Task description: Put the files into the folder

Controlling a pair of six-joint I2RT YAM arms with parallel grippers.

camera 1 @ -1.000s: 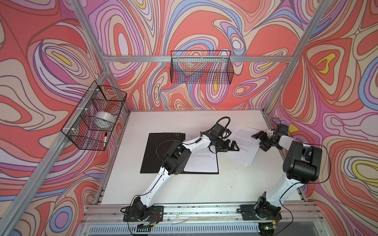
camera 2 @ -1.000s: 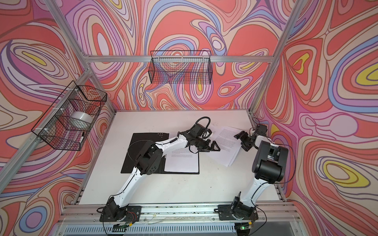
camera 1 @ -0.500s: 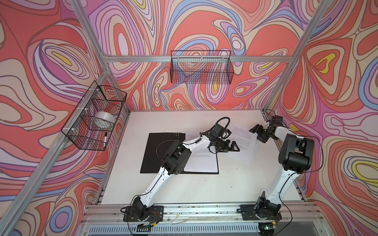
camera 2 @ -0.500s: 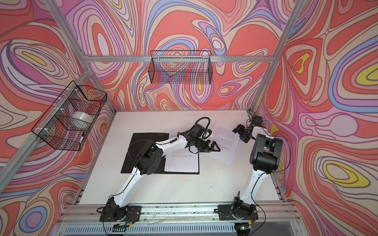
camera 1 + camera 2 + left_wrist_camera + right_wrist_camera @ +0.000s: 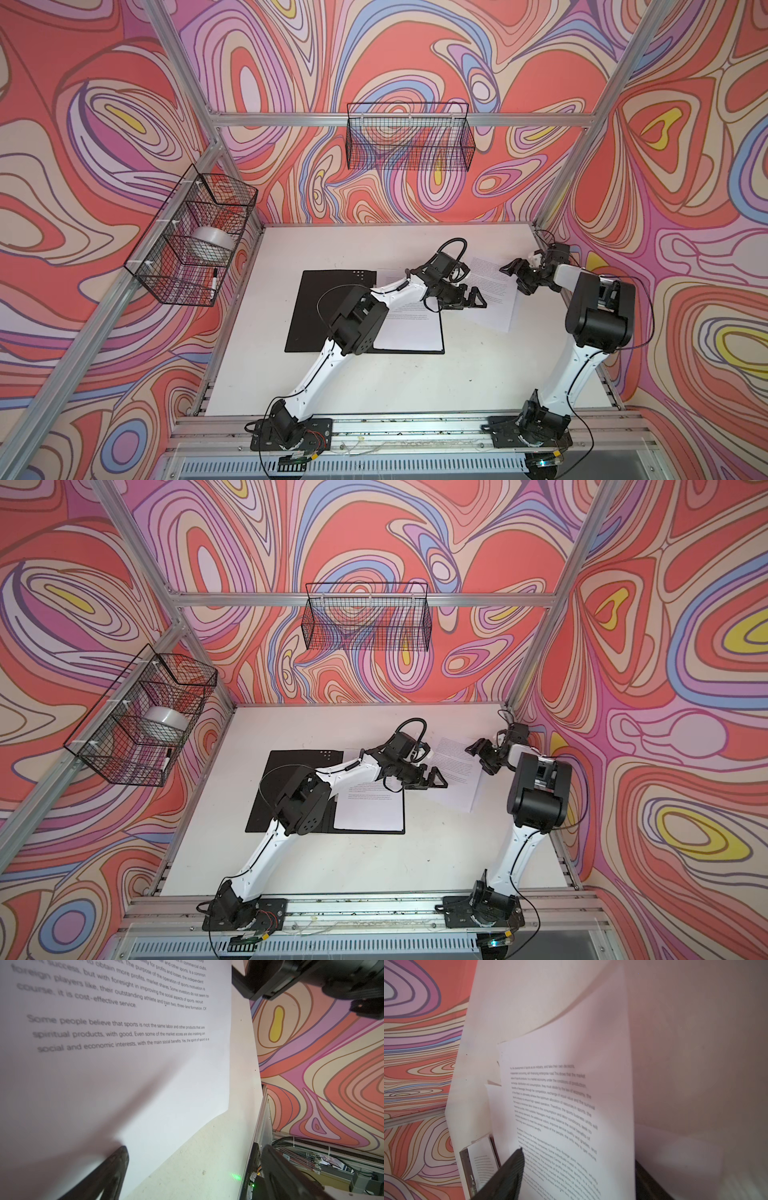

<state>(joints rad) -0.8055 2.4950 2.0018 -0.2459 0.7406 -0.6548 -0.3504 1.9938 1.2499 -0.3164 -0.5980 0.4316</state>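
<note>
Two arms work over a white desk (image 5: 374,374), seen from above in both top views. The folder (image 5: 328,307) lies open and flat at about 9 o'clock from the desk's centre, black inside faces up, with a few pale dots near its 12 o'clock edge. One printed sheet (image 5: 409,332) rests on the folder's 3 o'clock half, partly hidden by the left arm. The loose files (image 5: 494,299), a skewed stack of white text pages, lie on the desk at 3 o'clock from the folder, apart from the black card. The left tool (image 5: 478,299) hovers low at the stack's 9 o'clock edge with its jaws wide apart and nothing between them; the left wrist view shows one of its fingers (image 5: 116,1167) just over the blank lower part of a page (image 5: 124,1064). The right tool (image 5: 513,279) sits at the stack's 2 o'clock corner, jaws apart; in the right wrist view a curled top page (image 5: 571,1095) runs between them beside one finger (image 5: 508,1172), and contact cannot be told. A wire basket (image 5: 191,237) on the 9 o'clock wall holds a tape roll (image 5: 212,243).
</note>
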